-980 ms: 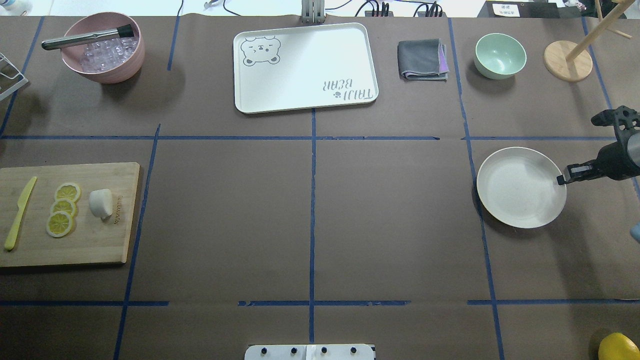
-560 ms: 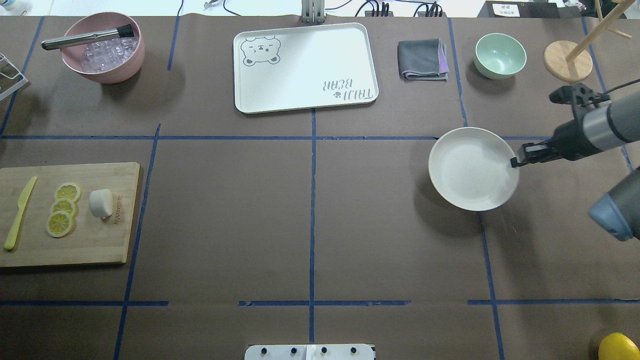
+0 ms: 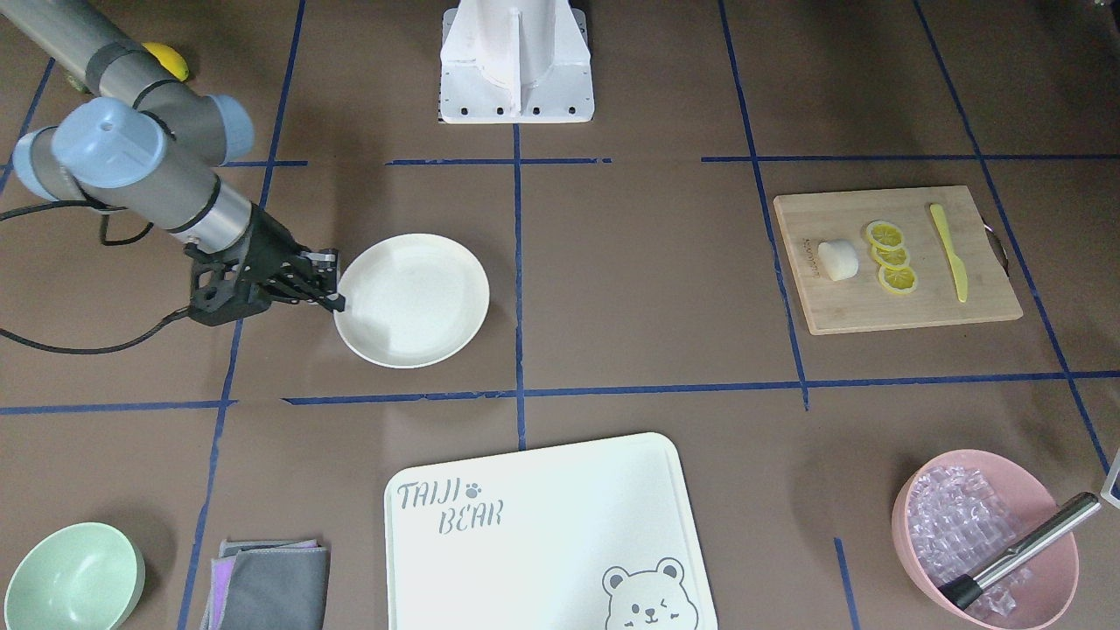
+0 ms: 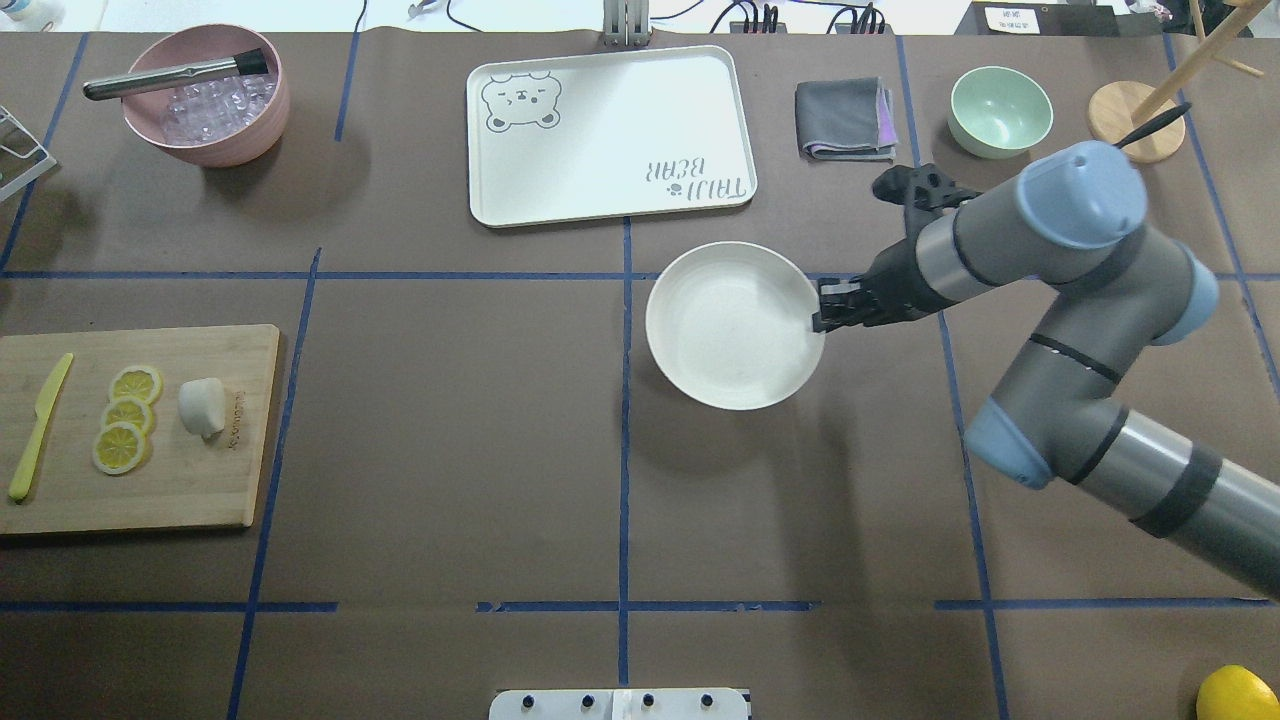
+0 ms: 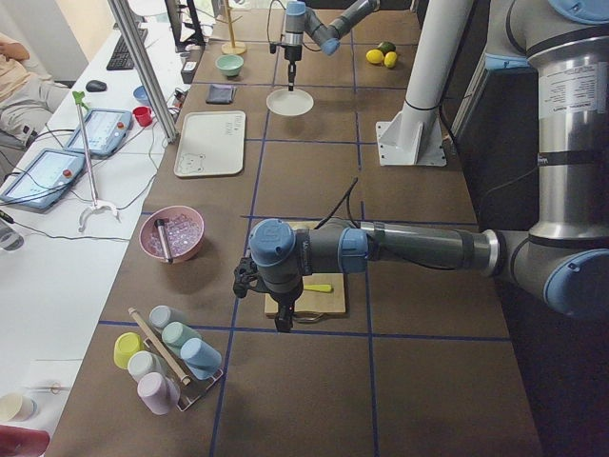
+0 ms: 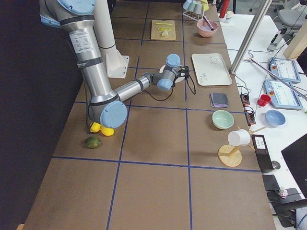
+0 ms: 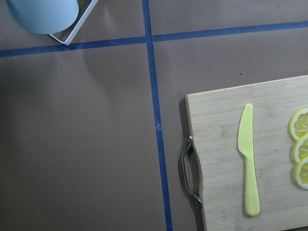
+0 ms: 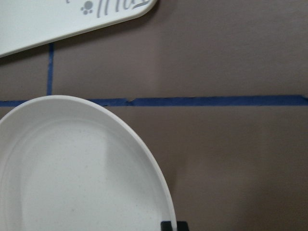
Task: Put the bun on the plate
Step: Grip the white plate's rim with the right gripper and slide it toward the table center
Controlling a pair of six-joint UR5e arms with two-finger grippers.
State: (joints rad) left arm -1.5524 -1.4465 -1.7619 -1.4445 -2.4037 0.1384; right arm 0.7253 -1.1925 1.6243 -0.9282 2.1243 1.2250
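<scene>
The smooth, rounded white bun (image 4: 202,406) lies on the bamboo cutting board (image 4: 200,485) beside three lemon slices (image 4: 127,415). It is well apart from the round, shallow cream plate (image 4: 730,330), whose rim the right gripper (image 4: 822,318) pinches. The pink bowl (image 4: 262,125) holds clear ice cubes (image 4: 215,105); whether the left gripper (image 5: 283,319) is open, I cannot tell.

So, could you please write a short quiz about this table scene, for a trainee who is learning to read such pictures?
1. Multiple choice: the right gripper has its jaws shut on
A) the rim of the plate
B) the green bowl
C) the grey cloth

2. Short answer: how many lemon slices lie beside the bun on the wooden board?

3. True or false: the bun already lies on the plate.

Key: 1 A; 2 three; 3 false.
</scene>
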